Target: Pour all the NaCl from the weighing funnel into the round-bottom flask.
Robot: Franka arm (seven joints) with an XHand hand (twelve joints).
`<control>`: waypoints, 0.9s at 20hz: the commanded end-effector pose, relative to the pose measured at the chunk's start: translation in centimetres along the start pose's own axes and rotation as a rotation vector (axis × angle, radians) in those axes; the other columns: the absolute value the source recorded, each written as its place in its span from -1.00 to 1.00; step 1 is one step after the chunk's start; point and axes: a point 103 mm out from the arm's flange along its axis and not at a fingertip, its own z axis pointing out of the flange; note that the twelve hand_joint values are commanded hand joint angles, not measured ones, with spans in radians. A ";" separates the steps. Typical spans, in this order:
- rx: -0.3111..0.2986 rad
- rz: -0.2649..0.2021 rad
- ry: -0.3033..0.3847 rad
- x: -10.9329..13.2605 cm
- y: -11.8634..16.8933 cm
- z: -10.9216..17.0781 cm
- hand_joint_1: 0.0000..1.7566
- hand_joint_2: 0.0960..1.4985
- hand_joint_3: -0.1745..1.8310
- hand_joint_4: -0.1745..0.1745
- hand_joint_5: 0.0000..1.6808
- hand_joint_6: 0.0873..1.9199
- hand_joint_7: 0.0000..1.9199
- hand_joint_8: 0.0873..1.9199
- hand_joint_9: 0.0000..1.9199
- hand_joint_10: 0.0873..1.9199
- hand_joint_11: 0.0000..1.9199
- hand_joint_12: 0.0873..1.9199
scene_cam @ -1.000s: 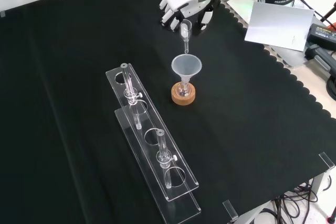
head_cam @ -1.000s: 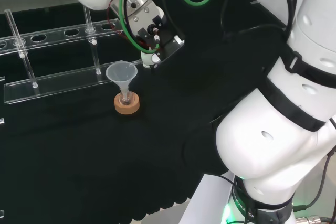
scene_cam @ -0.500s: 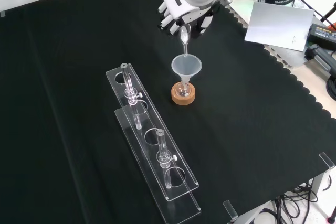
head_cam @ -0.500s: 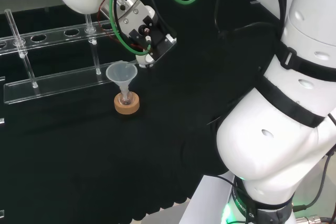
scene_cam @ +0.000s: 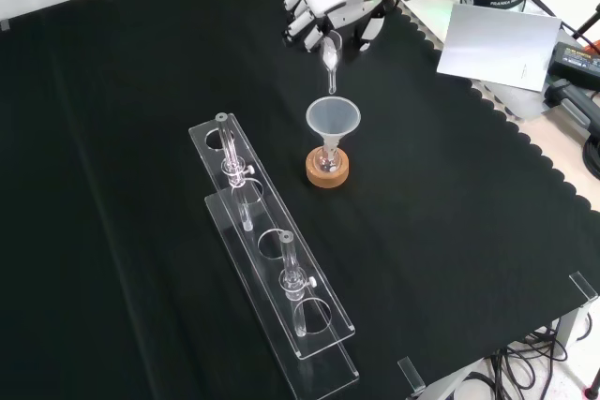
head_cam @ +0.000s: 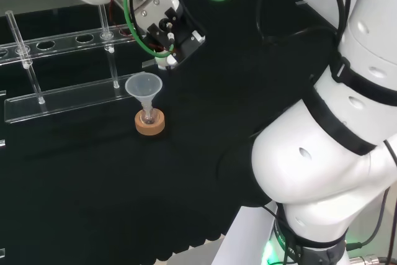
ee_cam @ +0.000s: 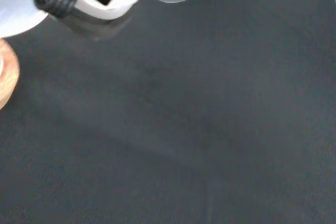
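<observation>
change: the robot hand is sitting higher than half a second ago in the front view, and the tip of the weighing funnel is now hanging clear above the plastic funnel instead of reaching its rim.
robot hand: its fingers are curling round the upper end of the weighing funnel, holding it spout-down near the top of the front view.
weighing funnel: a small clear piece, pointing down, apart from the plastic funnel below it.
plastic funnel: standing upright in the neck of the round-bottom flask.
round-bottom flask: sitting on a cork ring on the black worktop; what it is holding cannot be told.
head view: the plastic funnel and cork ring are standing just in front of a clear rack.
rack: in the front view the clear rack is lying left of the flask, carrying thin glass tubes.
</observation>
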 end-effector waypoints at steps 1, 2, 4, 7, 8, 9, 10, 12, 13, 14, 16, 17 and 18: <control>0.064 -0.030 -0.095 1.3 0.8 2.9 0.28 -0.17 -0.22 1.00 0.53 -0.41 -0.34 -0.39 0.09 -0.80 -0.14 0.03; 0.062 -0.031 -0.094 1.3 0.8 2.9 0.28 -0.17 -0.22 1.00 0.53 -0.41 -0.34 -0.39 0.09 -0.80 -0.14 0.03; 0.058 -0.034 -0.088 1.3 0.8 2.9 0.28 -0.17 -0.21 1.00 0.53 -0.41 -0.34 -0.38 0.09 -0.80 -0.14 0.03; 0.047 -0.039 -0.085 1.4 0.7 2.8 0.28 -0.17 -0.21 1.00 0.53 -0.41 -0.34 -0.38 0.09 -0.80 -0.14 0.03; 0.042 -0.041 -0.086 1.5 0.6 2.8 0.28 -0.17 -0.21 1.00 0.53 -0.41 -0.34 -0.38 0.09 -0.80 -0.14 0.03; 0.037 -0.041 -0.086 1.5 0.6 2.7 0.28 -0.17 -0.21 1.00 0.53 -0.41 -0.34 -0.38 0.09 -0.80 -0.14 0.03; 0.030 -0.042 -0.085 1.5 0.6 2.6 0.28 -0.17 -0.21 1.00 0.53 -0.41 -0.35 -0.38 0.09 -0.80 -0.14 0.03; 0.017 -0.042 -0.085 1.5 0.5 2.5 0.28 -0.17 -0.21 1.00 0.53 -0.40 -0.35 -0.38 0.09 -0.80 -0.13 0.03; 0.010 -0.042 -0.084 1.5 0.5 2.4 0.28 -0.17 -0.21 1.00 0.53 -0.40 -0.35 -0.38 0.09 -0.80 -0.13 0.03; 0.006 -0.042 -0.083 1.5 0.5 2.3 0.28 -0.17 -0.21 1.00 0.53 -0.40 -0.35 -0.38 0.09 -0.80 -0.13 0.03; 0.006 -0.043 -0.067 1.4 0.5 2.2 0.28 -0.17 -0.21 1.00 0.53 -0.40 -0.35 -0.38 0.09 -0.80 -0.13 0.03; 0.003 -0.043 -0.066 1.4 0.5 2.1 0.28 -0.17 -0.21 1.00 0.53 -0.40 -0.35 -0.38 0.09 -0.80 -0.13 0.03; 0.001 -0.044 -0.062 1.4 0.5 2.1 0.28 -0.17 -0.21 1.00 0.53 -0.40 -0.35 -0.38 0.09 -0.80 -0.13 0.03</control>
